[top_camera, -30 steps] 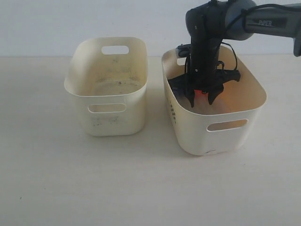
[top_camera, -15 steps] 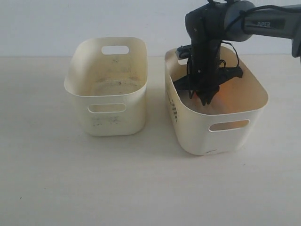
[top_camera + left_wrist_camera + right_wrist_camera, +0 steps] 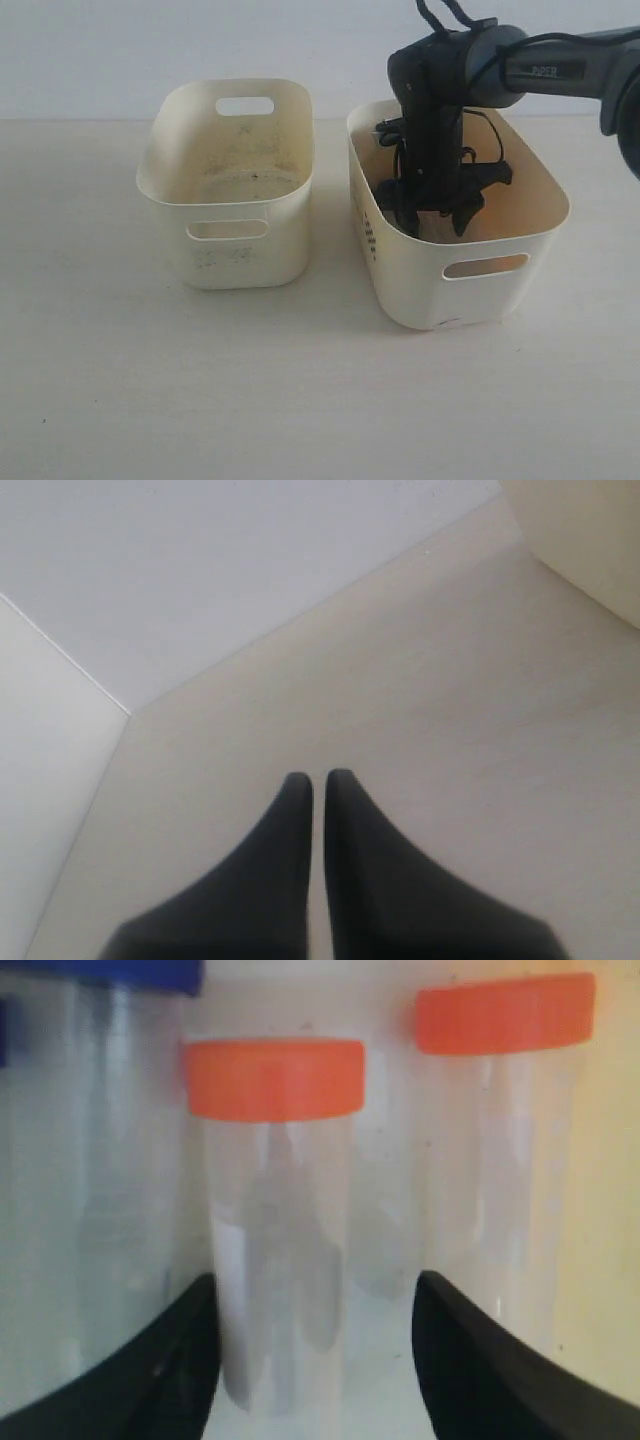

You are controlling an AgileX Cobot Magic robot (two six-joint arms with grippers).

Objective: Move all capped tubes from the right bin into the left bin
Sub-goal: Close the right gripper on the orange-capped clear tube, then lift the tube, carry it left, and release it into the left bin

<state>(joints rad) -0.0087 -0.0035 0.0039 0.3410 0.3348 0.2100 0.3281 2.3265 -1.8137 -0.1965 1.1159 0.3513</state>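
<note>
My right gripper (image 3: 433, 222) reaches down inside the right bin (image 3: 500, 300), its fingers spread open. In the right wrist view the gripper (image 3: 315, 1285) straddles the lower end of a clear tube with an orange cap (image 3: 275, 1200); the fingers do not touch it. A second orange-capped tube (image 3: 505, 1160) lies beside it, and a blue-capped tube (image 3: 100, 1160) lies on the other side. The exterior view hides all the tubes behind the arm and the bin wall. The left bin (image 3: 240, 255) shows no tubes. My left gripper (image 3: 318, 778) is shut and holds nothing.
The two bins stand side by side on a pale table (image 3: 300, 400) with a narrow gap between them. The left gripper hangs over bare table, with a cream bin corner (image 3: 590, 530) nearby. A white wall (image 3: 100, 50) lies behind.
The right gripper has sunk a little deeper into the right bin and its wrist has turned. Its fingers stand wider apart than half a second ago. The orange glow under it has gone.
</note>
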